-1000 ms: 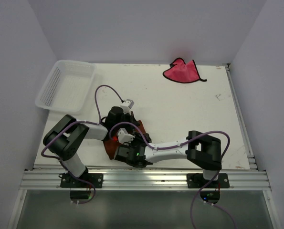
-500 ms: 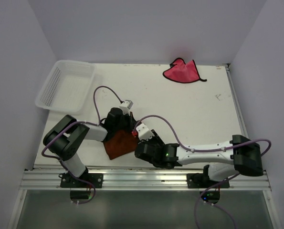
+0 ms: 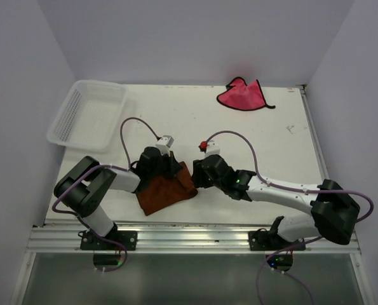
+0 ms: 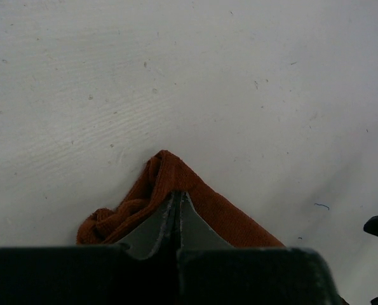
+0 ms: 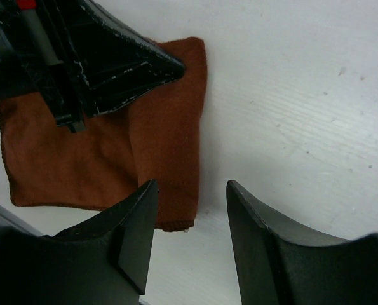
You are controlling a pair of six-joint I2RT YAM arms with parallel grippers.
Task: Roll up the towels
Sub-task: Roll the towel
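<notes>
**Towel-rolling rig, mid-task.** The left gripper [image 4: 177, 198], jaws clamped fully together, rests its tips on the rust-orange towel [image 3: 166, 190] at lower center-left of the overhead view. Whether any cloth is caught between the tips cannot be told. In the left wrist view, a corner of the fuzzy cloth shows as a peak just beyond the closed tips. A bunched wrinkle sits at the lower left of that frame, and the bare white table [image 3: 176, 121] fills everything above.

The right gripper [image 5: 189, 190], just right of the towel in the overhead view, stands with its fingers [image 5: 135, 232] spread apart, holding nothing. In its own wrist view, the towel's lower right corner and a strip of table show in the gap between the two dark fingers. The cloth lies mostly flat, with a narrow folded-over band along its right edge. The left gripper's pointed black tips lie on its upper part.

Seen from overhead, the two grippers face each other at the towel's right edge, near but apart. The pink-red towel [image 3: 243, 95], dark-edged, lies spread at the upper right of the table, well apart from both arms. A white mesh basket [image 3: 87, 114] sits at the table's upper left corner.
</notes>
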